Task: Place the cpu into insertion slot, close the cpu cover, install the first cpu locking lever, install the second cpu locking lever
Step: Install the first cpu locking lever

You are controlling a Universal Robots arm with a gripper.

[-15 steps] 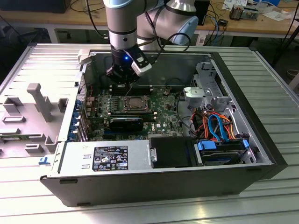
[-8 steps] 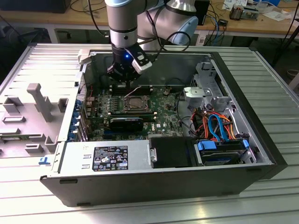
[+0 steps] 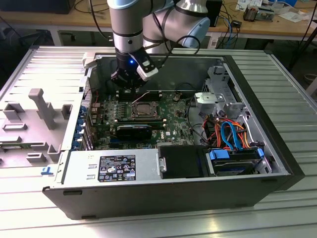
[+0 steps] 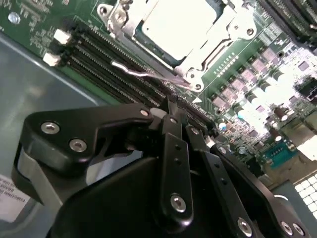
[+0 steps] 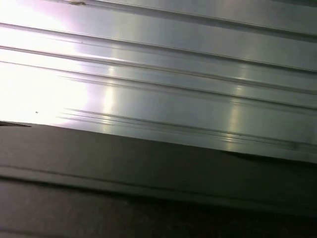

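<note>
Motherboard (image 3: 148,116), green, is lying flat inside an open computer case (image 3: 277,163) that is resting on a ribbed aluminium table (image 3: 297,89).

Insertion slot (image 3: 144,110) is sitting near the middle of the board; in the second wrist view the cpu (image 4: 178,25) is lying inside it, its pale metal top facing up, and the cpu cover (image 4: 233,29) is lying flat around the chip, framing it on all visible sides.

Locking lever (image 4: 148,74) (a thin bright wire rod) is slanting along one edge of the socket frame, just beside the dark memory slots (image 4: 99,64); I cannot tell whether it is latched.

Gripper (image 3: 128,90) is hanging on the arm (image 3: 129,29) over the far edge of the board, just behind the socket in the exterior view. In the second wrist view its black fingers (image 4: 174,144) are pressing together with no gap showing, and their tips (image 4: 172,106) are sitting right at the near end of the lever; nothing is pinched between them.

Block, long and black, is lying in front of the socket. Power supply (image 3: 111,168) is occupying the near corner toward the exterior view's left; blue and orange cables (image 3: 230,134) are bunching toward its right.

First wrist view is looking across the table's ribs (image 5: 158,79) and a dark case edge (image 5: 148,168).
</note>
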